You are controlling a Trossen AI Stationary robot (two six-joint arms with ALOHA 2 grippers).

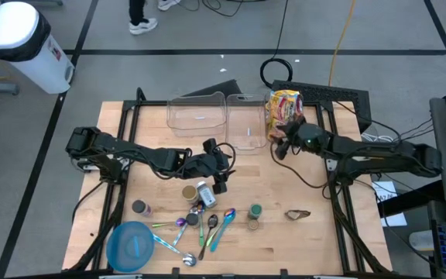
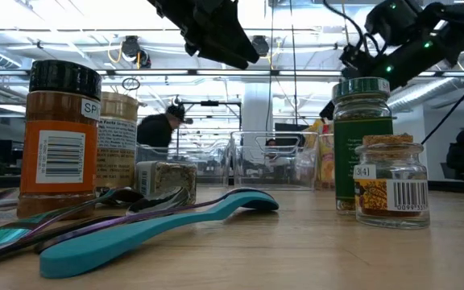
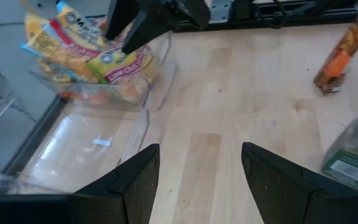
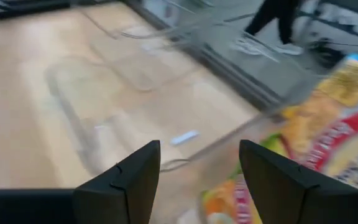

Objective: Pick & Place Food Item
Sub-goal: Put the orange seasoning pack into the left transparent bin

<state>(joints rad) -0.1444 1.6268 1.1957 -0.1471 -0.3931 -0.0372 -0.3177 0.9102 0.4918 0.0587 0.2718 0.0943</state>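
Snack bag (image 1: pixel 284 108): sitting in the right clear bin (image 1: pixel 248 120) at the table's far side.
Handling: looking light, crinkly, slippery — pinching the top edge seems best.
Right gripper (image 1: pixel 279 145): hovering beside it, fingers apart.
Left gripper (image 1: pixel 220 180): waiting mid-table — fingers apart, holding nothing.

Even overhead light across desk (image 1: pixel 285 240) in high view; shadows under arms soft, faint. White bin (image 1: pixel 18 35) top blown out by glare. Low view: bright ceiling strips behind, arms near-silhouette against them; near teal spoon (image 2: pixel 147 225) soft, jars (image 2: pixel 389 193) fairly sharp, room behind hazy. Left wrist view: mild blur, snack bag (image 3: pixel 89 59) soft, green-lid jar (image 3: pixel 356 149) out of focus at edge. Right wrist view: heavy motion blur, clear bin (image 4: pixel 135 93) smeared, bag colours streaked; own fingers (image 4: pixel 123 183) dark, sharp-edged.
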